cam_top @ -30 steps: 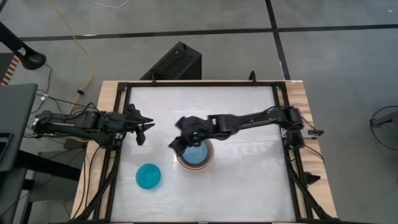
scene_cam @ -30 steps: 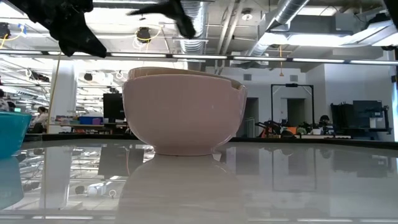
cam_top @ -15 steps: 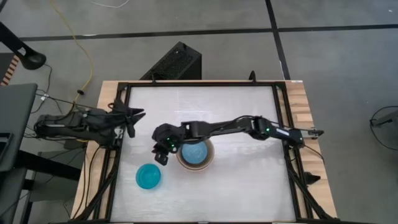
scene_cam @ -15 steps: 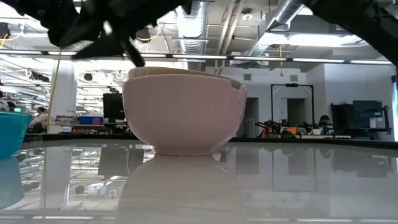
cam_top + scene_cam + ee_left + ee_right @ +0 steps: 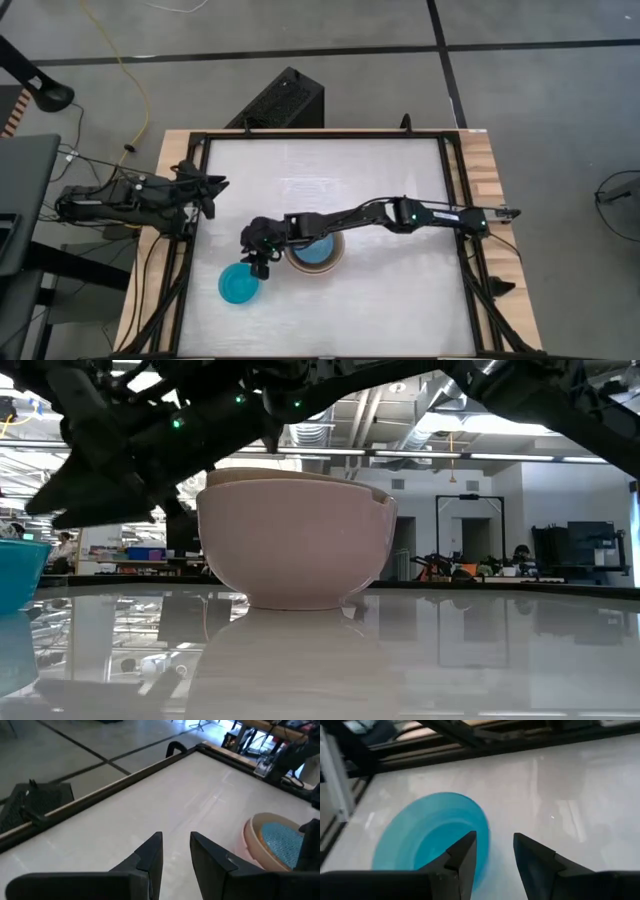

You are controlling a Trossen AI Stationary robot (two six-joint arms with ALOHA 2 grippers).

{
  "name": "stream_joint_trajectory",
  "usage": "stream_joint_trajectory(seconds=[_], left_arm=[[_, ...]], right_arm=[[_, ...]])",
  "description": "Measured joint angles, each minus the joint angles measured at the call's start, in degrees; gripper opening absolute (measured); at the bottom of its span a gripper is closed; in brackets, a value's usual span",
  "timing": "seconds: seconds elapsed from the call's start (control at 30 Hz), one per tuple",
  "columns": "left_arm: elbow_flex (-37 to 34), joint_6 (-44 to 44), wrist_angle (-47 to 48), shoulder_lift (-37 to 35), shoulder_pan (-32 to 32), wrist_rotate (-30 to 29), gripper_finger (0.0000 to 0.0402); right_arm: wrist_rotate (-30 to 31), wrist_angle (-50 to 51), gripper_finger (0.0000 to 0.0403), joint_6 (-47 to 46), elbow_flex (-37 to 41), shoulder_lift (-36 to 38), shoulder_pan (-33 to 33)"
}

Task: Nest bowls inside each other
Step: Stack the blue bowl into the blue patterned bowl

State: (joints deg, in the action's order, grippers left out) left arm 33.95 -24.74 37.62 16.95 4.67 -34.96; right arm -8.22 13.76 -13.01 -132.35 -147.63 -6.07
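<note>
**Bowl stack and loose teal bowl, table with two arms**

Item 1. Stacked bowls (image 5: 315, 252): near the table's middle, toward the front edge in the high view. A salmon-pink bowl (image 5: 295, 545) forms the outer shell and stands upright on the glossy white table (image 5: 400, 180). Further rims show just above its own in the low view, one of them raised at the left side. A light-blue bowl (image 5: 284, 844) lies innermost, seen from above and in the left wrist view.

Item 2. Teal bowl (image 5: 238, 285): stands alone on the table, upright, to the left of the stack and apart from it. In the low view only its edge shows at the picture's left border.

Item 3. Right gripper (image 5: 258, 262): the right arm reaches across the table past the stack. The gripper hangs over the near rim of the teal bowl. Its fingers (image 5: 462, 857) stand parted, with a gap between them and nothing in that gap; the teal bowl lies below and beyond the tips.

Item 4. Left gripper (image 5: 212, 190): at the table's left edge, well apart from both the stack and the teal bowl. Its fingers (image 5: 152, 852) stand slightly apart and hold nothing.

Item 5. Black table frame (image 5: 450, 200): borders the white surface.
</note>
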Motion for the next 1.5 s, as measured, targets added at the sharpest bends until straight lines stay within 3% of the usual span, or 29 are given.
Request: stream_joint_trajectory(seconds=[0.57,0.8,1.23,1.5], left_arm=[[-0.02,-3.16,0.77,0.02,0.00,-0.09,0.0086],[-0.04,-3.03,0.77,0.02,0.00,-0.24,0.0087],[-0.09,-4.80,2.36,0.02,0.00,0.07,0.0086],[-0.09,-4.42,3.25,0.02,0.00,-0.13,0.0087]], right_arm=[[-6.73,1.66,0.0173,3.27,0.73,0.10,0.02],[-5.11,7.93,0.0173,5.94,0.67,-0.06,-0.58],[-4.46,7.96,0.0173,0.53,0.57,-3.07,-1.44],[-3.96,7.94,0.0136,0.80,0.57,-3.07,-1.12]])
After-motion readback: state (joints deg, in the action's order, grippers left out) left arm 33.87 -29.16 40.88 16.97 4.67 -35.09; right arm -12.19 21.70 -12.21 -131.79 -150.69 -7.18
